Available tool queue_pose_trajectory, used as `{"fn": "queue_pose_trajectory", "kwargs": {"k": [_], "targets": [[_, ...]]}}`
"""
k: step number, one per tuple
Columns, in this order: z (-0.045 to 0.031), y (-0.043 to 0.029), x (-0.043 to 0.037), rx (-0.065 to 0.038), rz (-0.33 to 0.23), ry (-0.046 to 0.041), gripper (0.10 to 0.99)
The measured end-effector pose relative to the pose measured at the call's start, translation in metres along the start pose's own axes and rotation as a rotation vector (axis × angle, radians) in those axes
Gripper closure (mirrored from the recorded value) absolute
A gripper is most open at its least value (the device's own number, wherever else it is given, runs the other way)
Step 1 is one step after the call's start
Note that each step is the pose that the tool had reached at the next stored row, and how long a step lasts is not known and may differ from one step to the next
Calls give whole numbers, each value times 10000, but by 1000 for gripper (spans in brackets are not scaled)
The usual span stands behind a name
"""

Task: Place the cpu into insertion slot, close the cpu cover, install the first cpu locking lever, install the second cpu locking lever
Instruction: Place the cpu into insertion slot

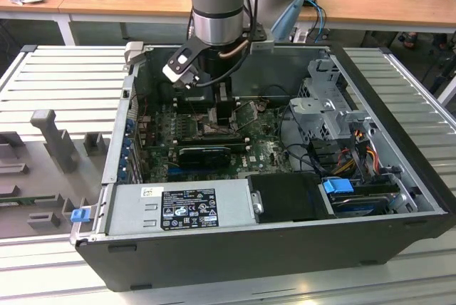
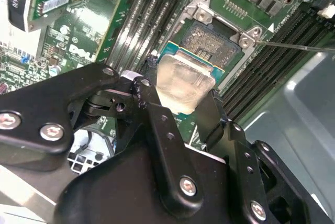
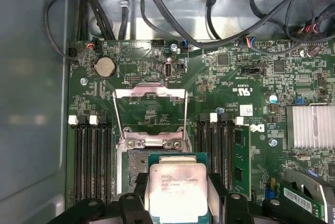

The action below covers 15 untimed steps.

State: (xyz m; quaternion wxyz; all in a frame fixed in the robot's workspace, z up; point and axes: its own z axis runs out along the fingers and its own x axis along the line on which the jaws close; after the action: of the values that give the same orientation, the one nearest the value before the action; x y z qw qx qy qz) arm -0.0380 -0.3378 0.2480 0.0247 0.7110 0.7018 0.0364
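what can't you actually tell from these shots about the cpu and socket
- Whether the cpu touches the insertion slot: both wrist views, the chip covers it.
- The cpu's side edges: second wrist view, black jaws hide them.
- The slot in the exterior view: the arm blocks it.

cpu [image 3: 175,190]: silvery-grey, green edge | cpu cover [image 3: 149,92]: silver | motherboard [image 3: 230,77]: green | hand [image 2: 181,84]: black

The power supply label [image 1: 188,209] carries unreadable print.
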Motion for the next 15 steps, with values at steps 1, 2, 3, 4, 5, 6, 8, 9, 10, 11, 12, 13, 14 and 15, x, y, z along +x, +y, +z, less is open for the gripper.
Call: {"fn": "queue_pose_trajectory", "kwargs": {"k": [1,2,3,4,5,6,8,9,10,11,12,13,14,15], "targets": [[3,0,12,0,0,0,557],[6,-1,18,-1,0,1,557],[11,-1,25,-1,0,2,557],[16,-1,29,-1,-1,3,557],[20,-2,38,0,0,1,557],[27,-3,49,0,0,1,557],[44,-5,74,-1,-1,1,557],[57,-7,77,-2,1,5,557],[75,-11,78,-1,0,4,557],[88,-14,78,0,0,3,557],[115,-20,77,-1,-2,4,557],[127,-21,77,-1,-2,5,557],[134,-23,77,0,0,5,557],[139,-24,77,0,0,4,557]]}}
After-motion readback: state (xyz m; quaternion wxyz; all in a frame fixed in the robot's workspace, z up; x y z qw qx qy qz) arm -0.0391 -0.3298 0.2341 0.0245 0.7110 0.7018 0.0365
